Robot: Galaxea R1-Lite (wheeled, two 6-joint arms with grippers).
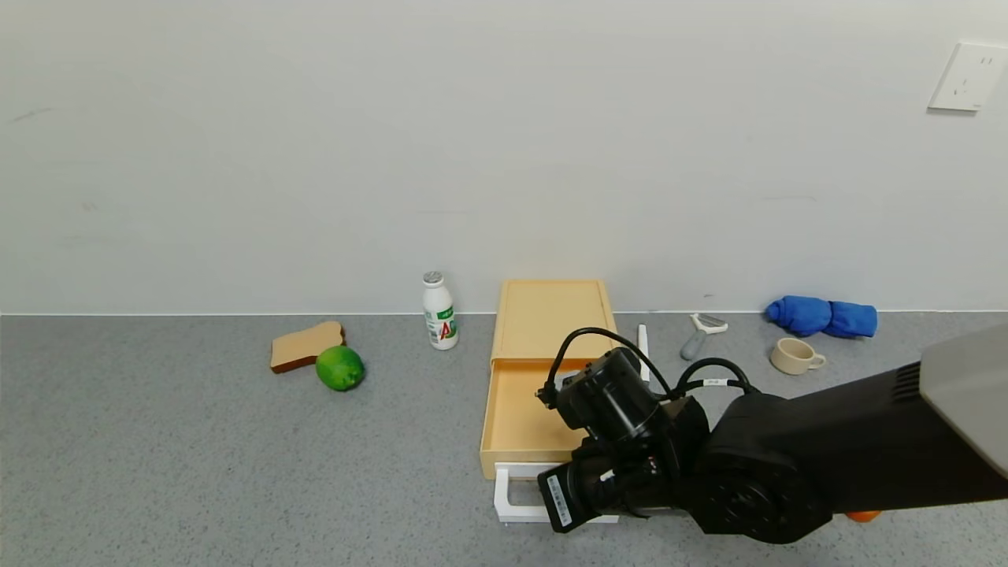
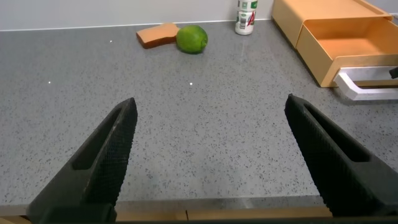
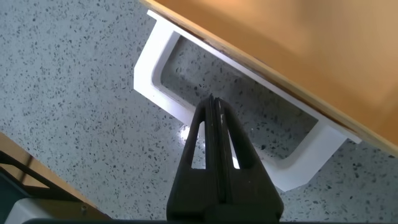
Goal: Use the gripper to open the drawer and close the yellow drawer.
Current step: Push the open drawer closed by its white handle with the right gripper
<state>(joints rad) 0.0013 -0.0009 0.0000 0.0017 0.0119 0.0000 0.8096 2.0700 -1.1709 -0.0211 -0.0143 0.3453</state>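
The pale-yellow drawer (image 1: 551,319) stands against the back wall with its shallow tray (image 1: 520,413) slid out towards me, and its white loop handle (image 1: 510,494) is at the front. My right gripper (image 3: 212,102) is shut with its fingers pressed together, and the tips lie over the handle's outer bar (image 3: 168,102). In the head view the right wrist (image 1: 622,441) covers the tray's right front corner. My left gripper (image 2: 211,102) is open and empty, well above the bare table near its front edge. The drawer (image 2: 348,37) lies far to its side.
A small white bottle (image 1: 439,311) stands left of the drawer. A bread slice (image 1: 305,346) and a green lime (image 1: 340,368) lie further left. A peeler (image 1: 701,335), a cream cup (image 1: 795,356) and a blue cloth (image 1: 823,316) lie to the right.
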